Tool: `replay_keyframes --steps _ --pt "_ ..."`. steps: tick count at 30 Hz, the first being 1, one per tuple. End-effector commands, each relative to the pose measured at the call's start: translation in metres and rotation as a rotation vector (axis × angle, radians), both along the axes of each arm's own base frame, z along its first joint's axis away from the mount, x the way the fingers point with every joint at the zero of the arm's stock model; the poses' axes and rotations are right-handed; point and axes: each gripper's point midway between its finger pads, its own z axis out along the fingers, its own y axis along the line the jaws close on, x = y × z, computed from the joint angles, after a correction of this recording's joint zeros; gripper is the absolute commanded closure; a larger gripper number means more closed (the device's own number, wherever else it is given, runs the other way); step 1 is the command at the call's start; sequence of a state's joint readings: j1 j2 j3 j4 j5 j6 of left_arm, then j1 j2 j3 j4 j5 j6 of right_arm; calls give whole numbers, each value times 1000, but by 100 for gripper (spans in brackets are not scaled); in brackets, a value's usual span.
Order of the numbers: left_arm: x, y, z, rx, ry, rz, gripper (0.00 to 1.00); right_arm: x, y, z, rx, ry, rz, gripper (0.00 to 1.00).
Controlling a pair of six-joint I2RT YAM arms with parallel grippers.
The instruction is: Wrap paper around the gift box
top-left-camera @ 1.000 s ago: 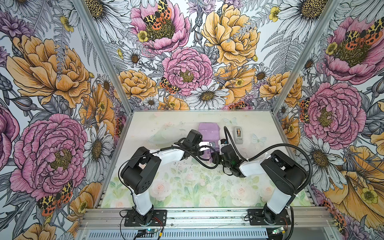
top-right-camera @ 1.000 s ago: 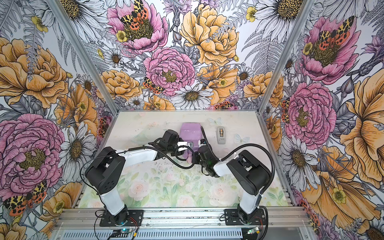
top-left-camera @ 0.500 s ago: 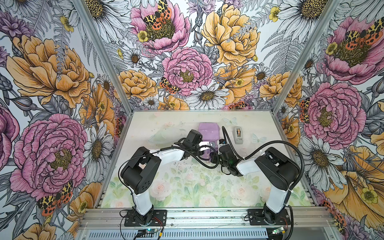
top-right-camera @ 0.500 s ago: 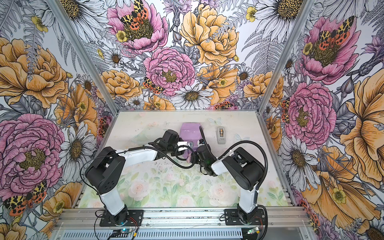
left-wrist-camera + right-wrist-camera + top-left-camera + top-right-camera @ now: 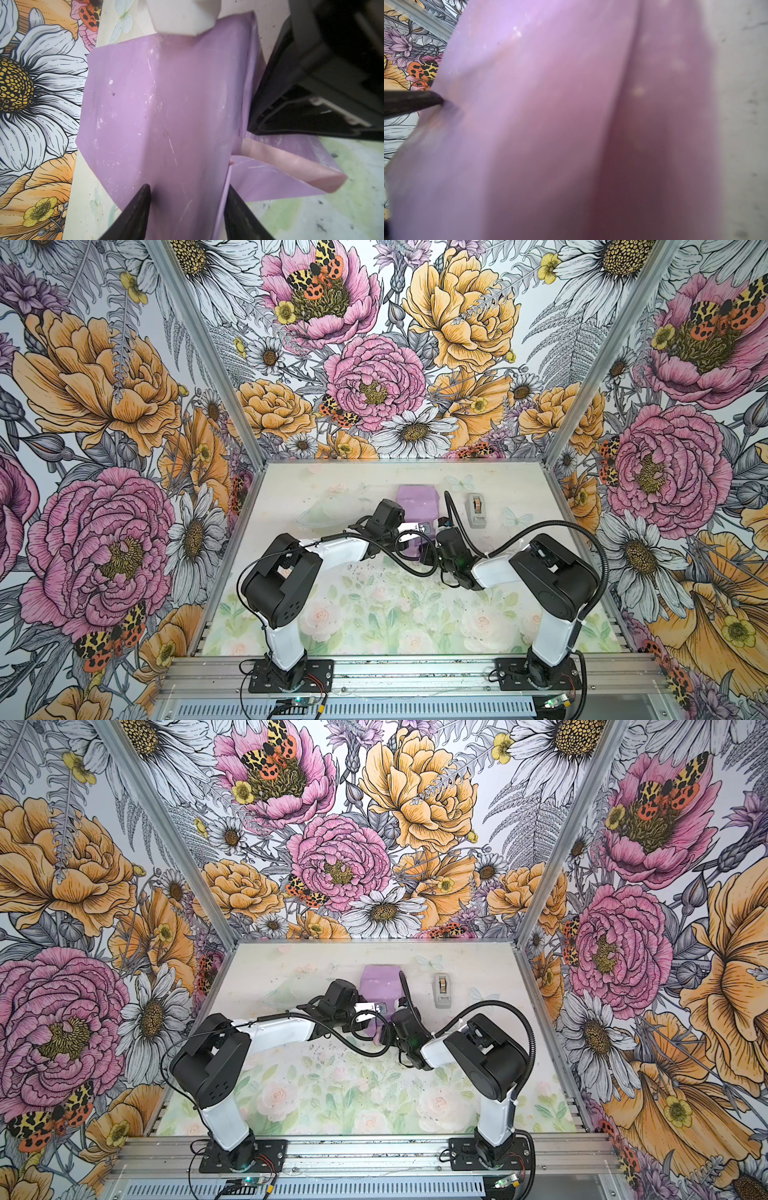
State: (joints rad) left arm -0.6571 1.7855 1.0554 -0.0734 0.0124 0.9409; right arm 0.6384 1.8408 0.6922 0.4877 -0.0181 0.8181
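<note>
**Gift box, part-wrapped, far centre of tabletop**

The gift box (image 5: 417,504) sits at the far centre of the tabletop (image 5: 374,601). It is shrouded in the paper (image 5: 166,99), and its long axis runs from the arms toward the back wall.

Left fingers (image 5: 141,205): roughly half apart, tips on either side of the papered box, gripping it.

Right fingers (image 5: 435,531): closed, apparently pinching a fold of paper at the box's near right edge; the tips themselves are hidden.

Loose flap: sticks out at the box's near end.

Tape dispenser (image 5: 477,510): stands apart, right of the box.
</note>
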Motion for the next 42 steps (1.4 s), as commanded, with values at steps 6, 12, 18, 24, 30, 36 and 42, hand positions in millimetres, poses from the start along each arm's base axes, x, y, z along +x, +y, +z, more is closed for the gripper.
replay_keyframes --steps 6,12,18,24,30,36,42 --pt "-10 -5 -15 -4 64 -14 44 -20 -14 -43 -99 147 -25 91" --pt "-7 -7 -7 -35 63 12 44 -22 -13 -45 -89 158 -21 91" --pt "-1 -9 26 -174 40 95 40 -22 -13 -44 -84 157 -19 92" --pt "-1 -2 54 -298 13 184 35 -22 -12 -43 -83 155 -17 92" --pt "-5 22 85 -497 59 386 40 -22 -12 -43 -82 154 -17 92" --pt "-42 39 64 -684 311 573 56 -21 -11 -40 -77 149 -12 92" --pt "-63 53 17 -747 429 720 71 -19 -9 -37 -72 142 -9 92"
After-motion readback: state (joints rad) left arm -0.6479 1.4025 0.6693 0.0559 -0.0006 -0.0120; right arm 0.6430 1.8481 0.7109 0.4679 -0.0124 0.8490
